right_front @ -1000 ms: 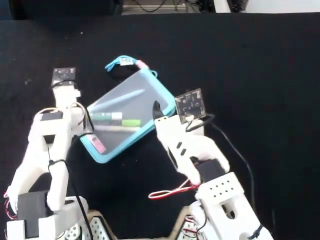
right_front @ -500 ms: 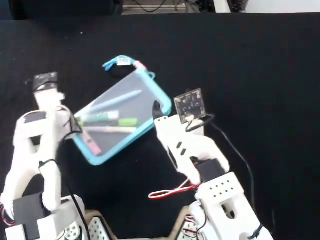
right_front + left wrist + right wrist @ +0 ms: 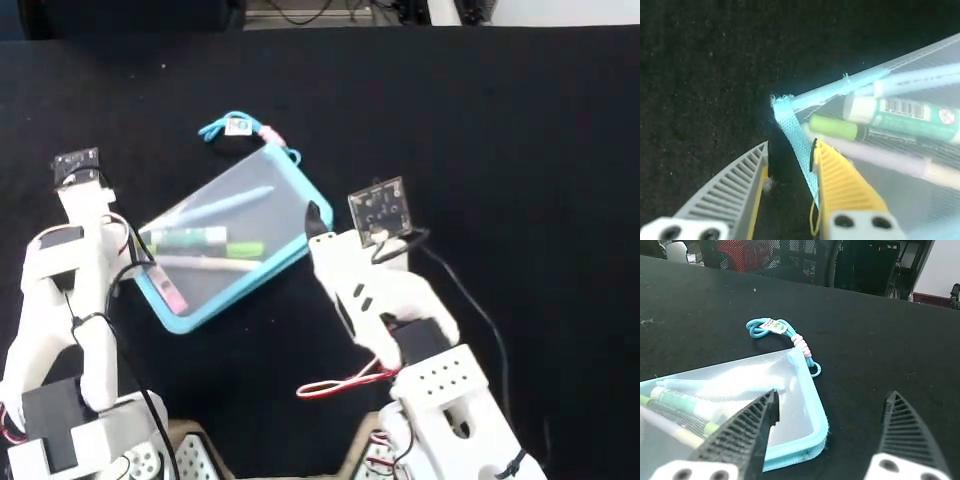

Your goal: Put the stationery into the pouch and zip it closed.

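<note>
Pouch (image 3: pixel 285 212) sits centre-left in the high view, lying tilted on the black surface (image 3: pixel 480 150). It has clear sides and blue trim. Its blue loop strap (image 3: pixel 225 128) with pink beads is at the upper end.

The stationery (image 3: pixel 200 240) is inside: pens, a green-labelled stick, a highlighter, and a pink piece (image 3: pixel 170 293) near the lower-left corner. Can't tell the zip state.

Left gripper (image 3: pixel 790 145) is at the pouch's left corner with its fingers narrow, straddling the blue fabric tab (image 3: pixel 795 132). The tab lies against the yellow finger (image 3: pixel 840 175), and there's a dark gap on the grey finger (image 3: pixel 740 180) side. Can't confirm a clamp.

Right gripper (image 3: pixel 832 394) is just beside the pouch's right corner. Its fingers are spread wide and hold nothing.
</note>
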